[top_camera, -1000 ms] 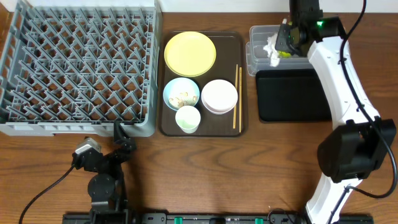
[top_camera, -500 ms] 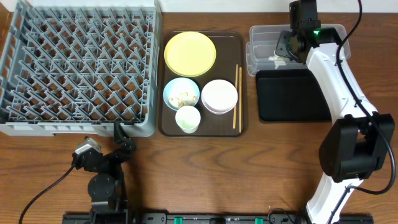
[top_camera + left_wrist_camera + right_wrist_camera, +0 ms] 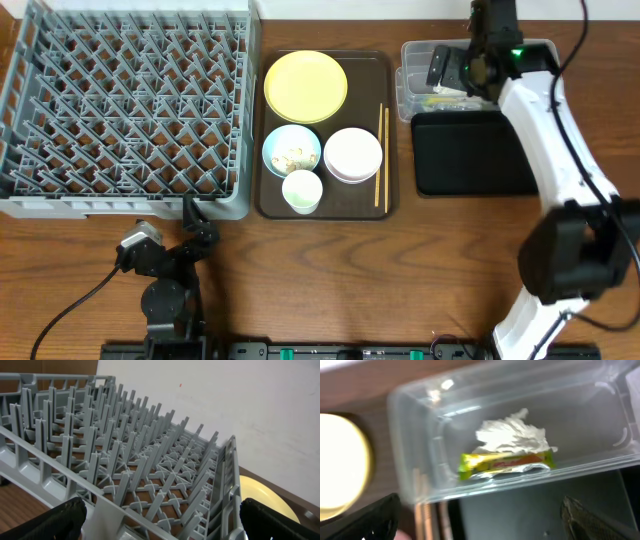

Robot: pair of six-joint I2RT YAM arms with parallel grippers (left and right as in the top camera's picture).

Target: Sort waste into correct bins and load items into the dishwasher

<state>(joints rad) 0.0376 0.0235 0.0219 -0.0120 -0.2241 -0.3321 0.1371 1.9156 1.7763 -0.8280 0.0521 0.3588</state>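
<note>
Crumpled white paper (image 3: 512, 435) and a green-orange wrapper (image 3: 505, 464) lie inside the clear tub (image 3: 410, 85). My right gripper (image 3: 455, 72) hovers over the tub, open and empty, its jaws wide in the right wrist view (image 3: 480, 520). The black tray (image 3: 470, 150) sits just in front of the tub. The yellow plate (image 3: 306, 86), the light blue bowl (image 3: 292, 150) holding rice grains, the white bowl (image 3: 353, 154), the white cup (image 3: 302, 191) and the chopsticks (image 3: 382, 155) rest on the brown serving tray. My left gripper (image 3: 195, 222) is open at the near edge of the grey dish rack (image 3: 125, 105).
The brown serving tray (image 3: 325, 212) lies between the rack and the bins. The rack's pegs (image 3: 150, 460) fill the left wrist view, with the plate (image 3: 265, 495) beyond its right wall. Bare wood runs along the table's front.
My right gripper has gone from shut to open. The paper and wrapper have left it and now lie in the clear tub. The left arm has not moved.
</note>
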